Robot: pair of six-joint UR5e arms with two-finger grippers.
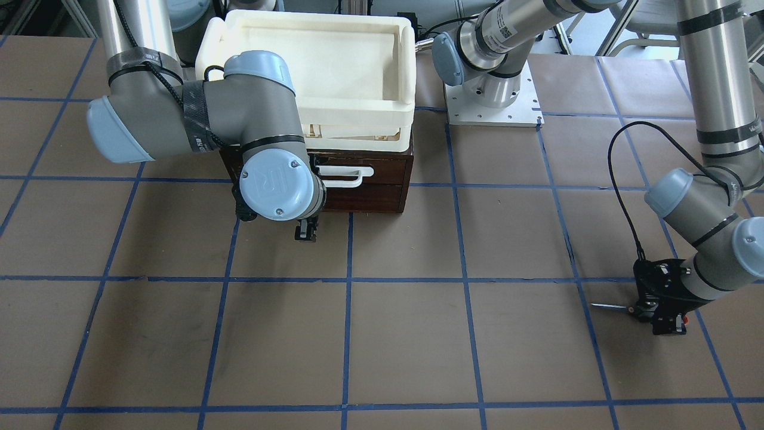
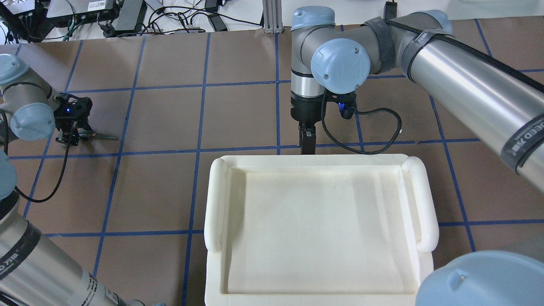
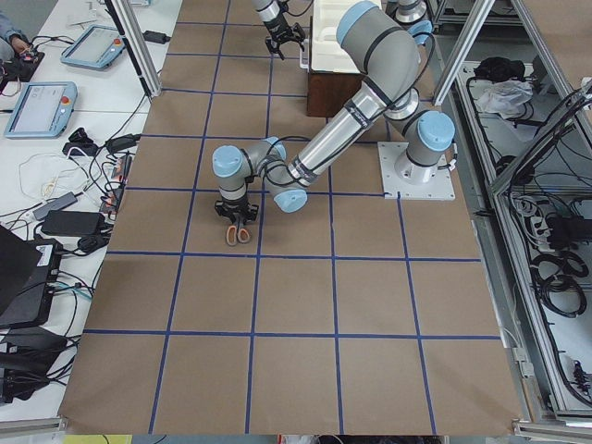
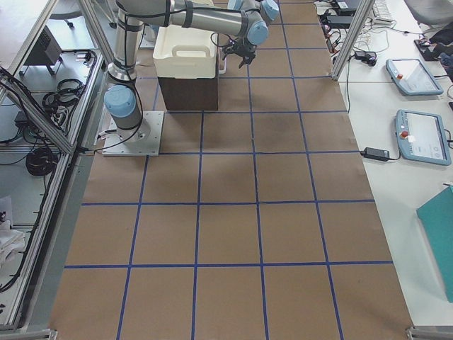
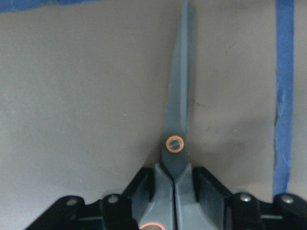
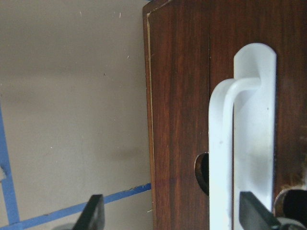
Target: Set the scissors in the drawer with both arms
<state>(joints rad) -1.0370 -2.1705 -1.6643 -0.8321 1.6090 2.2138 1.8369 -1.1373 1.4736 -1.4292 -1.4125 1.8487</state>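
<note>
The scissors (image 5: 178,110) lie flat on the brown table, silver blades pointing away from the gripper, and also show in the overhead view (image 2: 104,137) and front view (image 1: 607,307). My left gripper (image 5: 175,191) is shut on their grey handle neck just behind the orange pivot ring; it sits at the table's left (image 2: 72,132). The drawer (image 1: 370,191) is closed under the cream tray. My right gripper (image 6: 172,218) is open at the drawer's dark-brown front (image 6: 177,96), one finger on each side of the white bar handle (image 6: 220,158).
A cream-white plastic tray (image 2: 216,199) sits on top of the dark cabinet. A white arm base plate (image 1: 525,113) is bolted beside the cabinet. A black cable (image 2: 382,127) loops from the right wrist. Blue tape lines grid the table.
</note>
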